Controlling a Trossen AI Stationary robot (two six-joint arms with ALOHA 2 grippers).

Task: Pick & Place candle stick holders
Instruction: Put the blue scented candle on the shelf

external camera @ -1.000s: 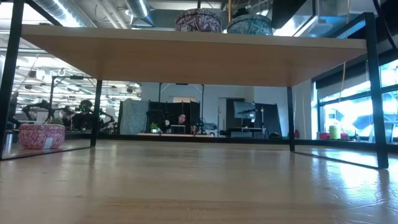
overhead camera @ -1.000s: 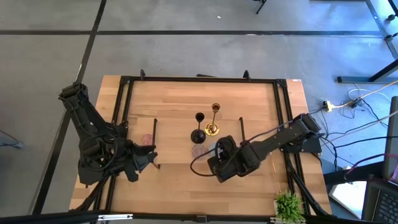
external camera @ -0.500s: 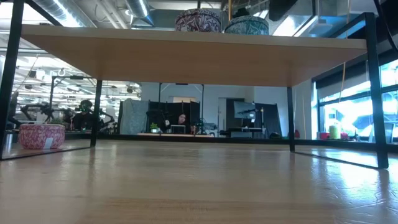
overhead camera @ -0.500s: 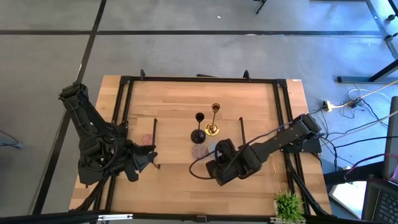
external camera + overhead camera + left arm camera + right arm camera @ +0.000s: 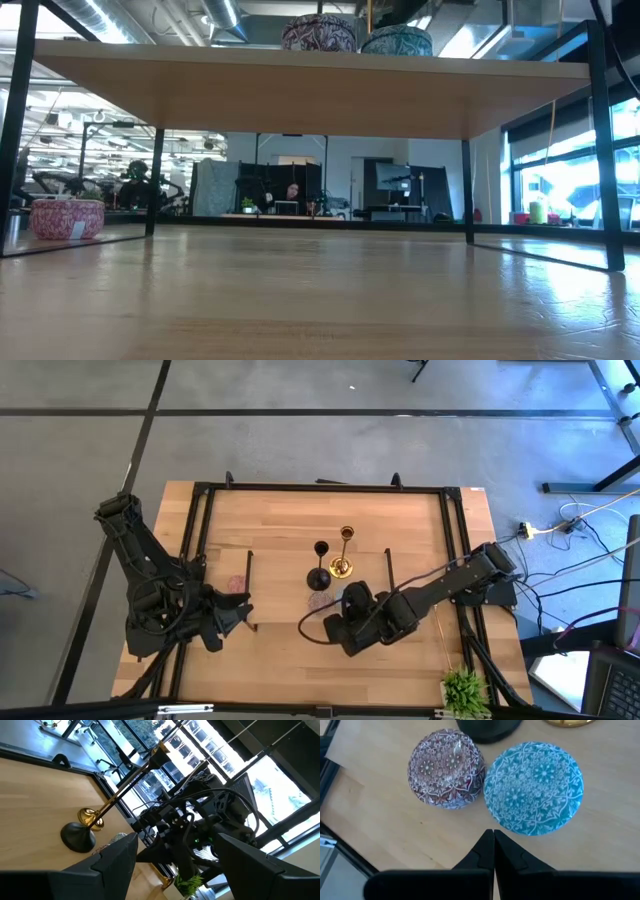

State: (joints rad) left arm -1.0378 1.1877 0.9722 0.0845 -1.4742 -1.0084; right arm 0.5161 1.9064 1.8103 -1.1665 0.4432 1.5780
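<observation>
Right pincer, pressed together, is hovering just near-side of the pale blue round; mauve round is touching it leftward. Left pincer is sitting spread, well apart.

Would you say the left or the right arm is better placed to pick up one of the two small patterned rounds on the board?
The right. Its shut right gripper hangs just above the blue round and the mauve round. The left gripper, open, waits at the table's left edge, well away.
</observation>
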